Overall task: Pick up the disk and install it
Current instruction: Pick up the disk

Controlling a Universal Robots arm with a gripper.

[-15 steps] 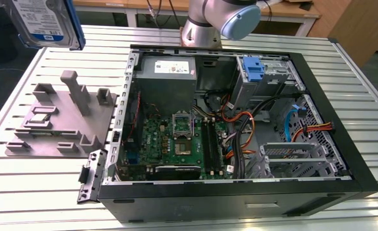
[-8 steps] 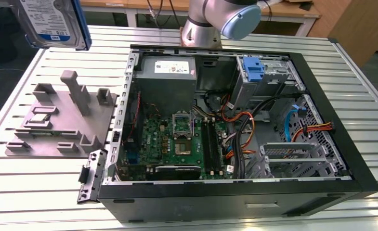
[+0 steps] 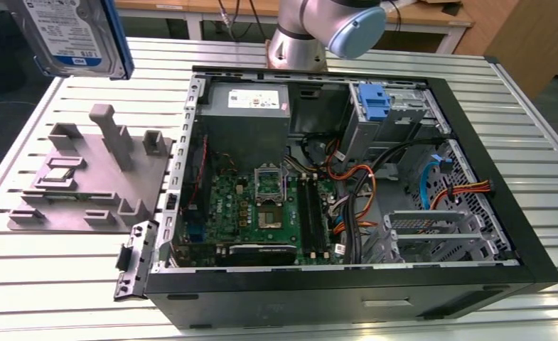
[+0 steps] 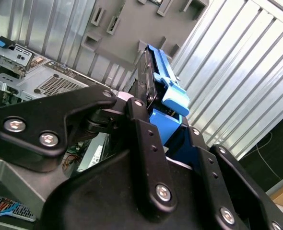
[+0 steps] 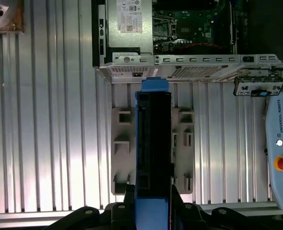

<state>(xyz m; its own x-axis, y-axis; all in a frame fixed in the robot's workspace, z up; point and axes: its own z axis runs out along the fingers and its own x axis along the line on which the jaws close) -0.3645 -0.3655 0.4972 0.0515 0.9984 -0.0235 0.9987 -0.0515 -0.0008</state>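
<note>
Black two-fingered gripper (image 5: 153,201) pinched on the disk (image 5: 153,139), a flat silver hard drive with white-and-blue label in a blue plastic carrier. It is held on edge, aloft over the grey moulded fixture tray (image 5: 120,143), near the open black computer case (image 3: 335,291). Judged: rigid, dense for its size, slick metal faces, shock-sensitive. Clamping across the flat faces, clear of the blue latch tab, looks sound. Grey arm base (image 3: 293,42) stands behind the case on the slatted aluminium table (image 3: 60,284); wrist reaches high toward the exterior view's left.
</note>
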